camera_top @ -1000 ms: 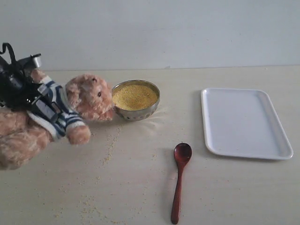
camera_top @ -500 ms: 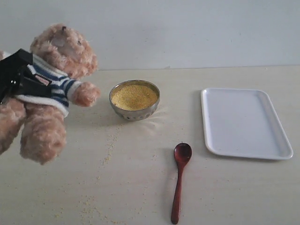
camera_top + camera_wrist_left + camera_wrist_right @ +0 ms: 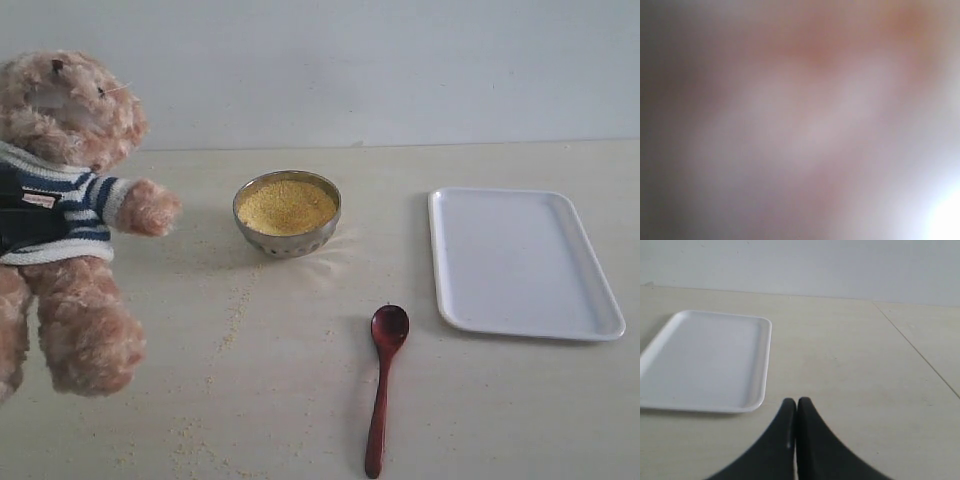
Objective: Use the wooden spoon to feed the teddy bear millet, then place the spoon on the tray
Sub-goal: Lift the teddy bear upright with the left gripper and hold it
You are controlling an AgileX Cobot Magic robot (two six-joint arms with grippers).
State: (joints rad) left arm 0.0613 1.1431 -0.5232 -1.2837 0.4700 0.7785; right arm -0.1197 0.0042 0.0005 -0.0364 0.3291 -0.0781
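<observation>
The teddy bear (image 3: pixel 70 110) hangs upright at the far left in its striped shirt, one paw reaching toward the steel bowl (image 3: pixel 320 235) heaped with millet (image 3: pixel 288 205). A dark part of my left gripper (image 3: pixel 14 215) shows against its torso at the picture edge, gripping it. The left wrist view is only a pinkish-brown blur. The wooden spoon (image 3: pixel 382 385) lies on the table in front of the bowl, handle toward the near edge, with nothing touching it. The white tray (image 3: pixel 520 260) sits empty on the right. Beside the tray (image 3: pixel 705 357), my right gripper (image 3: pixel 797 401) is shut and empty, well above the table.
Stray millet grains (image 3: pixel 235 310) are scattered on the pale table between the bear and the spoon. A plain wall stands behind the table. A seam (image 3: pixel 915 347) crosses the tabletop beside the right gripper.
The bear has been swung from lying on its side by the bowl to upright, and carried further left. The left gripper has slid nearly out of the exterior view. Spoon, bowl and tray are unmoved.
</observation>
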